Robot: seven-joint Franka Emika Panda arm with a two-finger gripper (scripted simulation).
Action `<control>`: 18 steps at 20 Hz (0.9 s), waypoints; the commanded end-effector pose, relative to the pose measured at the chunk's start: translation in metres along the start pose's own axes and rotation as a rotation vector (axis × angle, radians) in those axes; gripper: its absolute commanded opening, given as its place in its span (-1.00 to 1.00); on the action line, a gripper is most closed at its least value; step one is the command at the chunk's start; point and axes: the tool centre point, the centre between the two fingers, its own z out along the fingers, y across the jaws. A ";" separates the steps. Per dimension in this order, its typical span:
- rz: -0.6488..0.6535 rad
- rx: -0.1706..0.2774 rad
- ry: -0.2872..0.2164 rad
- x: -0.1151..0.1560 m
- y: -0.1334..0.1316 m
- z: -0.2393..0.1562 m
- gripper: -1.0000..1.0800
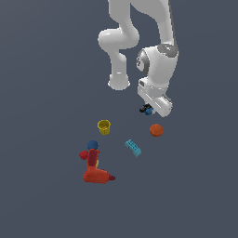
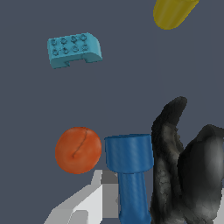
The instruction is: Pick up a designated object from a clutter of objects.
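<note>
The designated object (image 1: pixel 147 110), a tiny bright blue tool with black rod-like parts, sits between the fingers of my gripper (image 1: pixel 148 111), which is shut on it. It appears to hang above the floor. In the wrist view its blue body (image 2: pixel 129 168) and black parts (image 2: pixel 175 162) fill the near field beside one pale finger (image 2: pixel 89 201); the other finger is hidden. The clutter of objects lies below: an orange ball (image 1: pixel 156 130) (image 2: pixel 78 150), a cyan brick (image 1: pixel 133 147) (image 2: pixel 73 49) and a yellow cup (image 1: pixel 104 126) (image 2: pixel 173 12).
Toward the exterior view's left lie a dark blue ball (image 1: pixel 92 145), a small red piece (image 1: pixel 83 155) and a red drill-like tool (image 1: pixel 96 173). The white arm's base (image 1: pixel 118 82) stands behind the gripper on the dark grey floor.
</note>
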 end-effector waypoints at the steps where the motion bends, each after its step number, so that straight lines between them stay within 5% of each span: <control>1: 0.000 0.001 -0.002 0.016 0.004 -0.023 -1.00; 18: 0.001 0.001 -0.001 0.122 0.028 -0.173 -1.00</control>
